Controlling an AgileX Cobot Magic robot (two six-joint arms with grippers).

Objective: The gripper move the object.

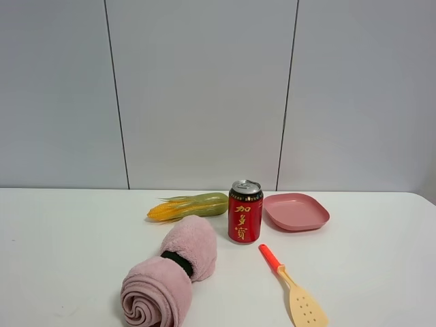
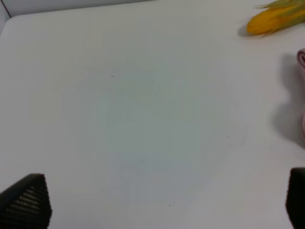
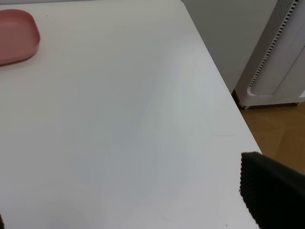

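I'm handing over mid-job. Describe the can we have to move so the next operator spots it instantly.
On the white table, look near the middle, just left of the pink plate and right of the corn cob. The can stands upright there, behind the rolled pink towel. It is the only red cylinder with gold characters and a silver top.

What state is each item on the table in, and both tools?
red can: upright, untouched, tab end up, between corn and plate.
corn: lying on its side behind the towel.
pink towel: rolled, lying flat, bound by a black band.
pink plate: right way up, nothing on it.
spatula: lying flat, red handle toward the can.
left tool: open, holding nothing.
right tool: open, holding nothing.
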